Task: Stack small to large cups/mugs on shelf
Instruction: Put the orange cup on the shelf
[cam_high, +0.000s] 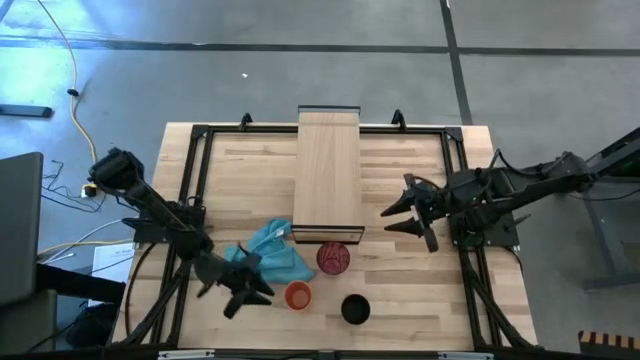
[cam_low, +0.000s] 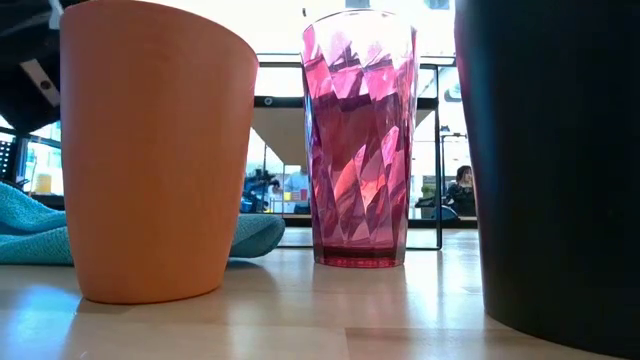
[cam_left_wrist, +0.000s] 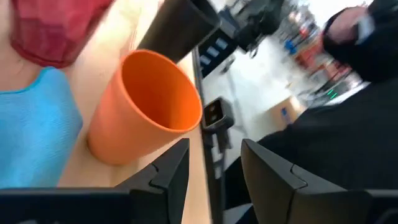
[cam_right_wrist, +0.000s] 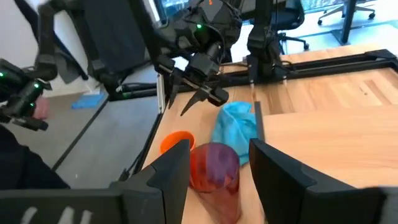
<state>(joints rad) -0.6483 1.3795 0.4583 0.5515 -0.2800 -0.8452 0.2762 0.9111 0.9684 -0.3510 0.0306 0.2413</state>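
**Cups unstacked, shelf bare**

Nearest the table's front edge stand the orange cup (cam_high: 297, 295) and black cup (cam_high: 355, 309), apart. Left gripper (cam_high: 243, 291), fingers wide and empty, hovers beside the orange one. Farther back stands the pink cup (cam_high: 333, 258), then the shelf (cam_high: 329, 170). Right gripper (cam_high: 405, 213) waits, spread, empty. All stacking remains.

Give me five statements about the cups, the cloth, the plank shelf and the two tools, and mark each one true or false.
1. The long pale wooden plank shelf has no cup on it. True.
2. The small orange-red cup lies on its side. False: it stands upright, mouth up.
3. The left tool is open beside the orange-red cup. True.
4. The right tool grips the mid-sized black cup. False: it is open and holds nothing.
5. The see-through pinkish-red faceted cup stands inside the black cup. False: they stand apart.
6. The light blue cloth lies left of the pinkish-red cup in the high view. True.
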